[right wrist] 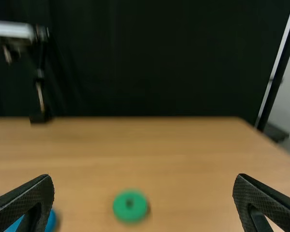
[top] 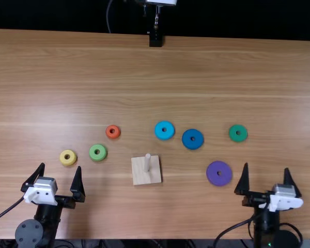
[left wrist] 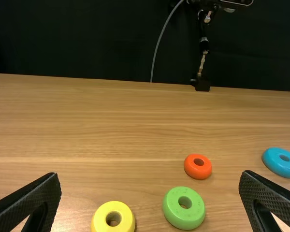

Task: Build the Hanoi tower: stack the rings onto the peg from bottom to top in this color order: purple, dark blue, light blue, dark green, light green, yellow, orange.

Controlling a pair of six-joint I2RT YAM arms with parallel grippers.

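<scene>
Near the table's close edge, at the right, the right claw (top: 266,167) hangs with its two fingers spread wide and nothing between them, as I see it from here; it seems set to receive a ring. Just off its left fingertip lies the purple ring (top: 212,178), flat, hole up, so the peg can pass through. That one belongs at the bottom, so I judge it the first pick, and it's handily close.

Ahead of this claw and slightly left sits the dark green ring (top: 234,136). Farther left, beyond the purple, are the dark blue ring (top: 197,144) and then the light blue ring (top: 160,134), near each other.

Well to the claw's left, between the two arms, stands the square wooden base (top: 139,175) with its bare upright peg (top: 147,163), likely placed there so both can reach.

Beyond it, the left claw (top: 61,166) is also parted and empty. Just ahead of its fingertips is the yellow ring (top: 71,161); to its right, the light green ring (top: 102,156), then the orange ring (top: 116,135) farther out.
</scene>
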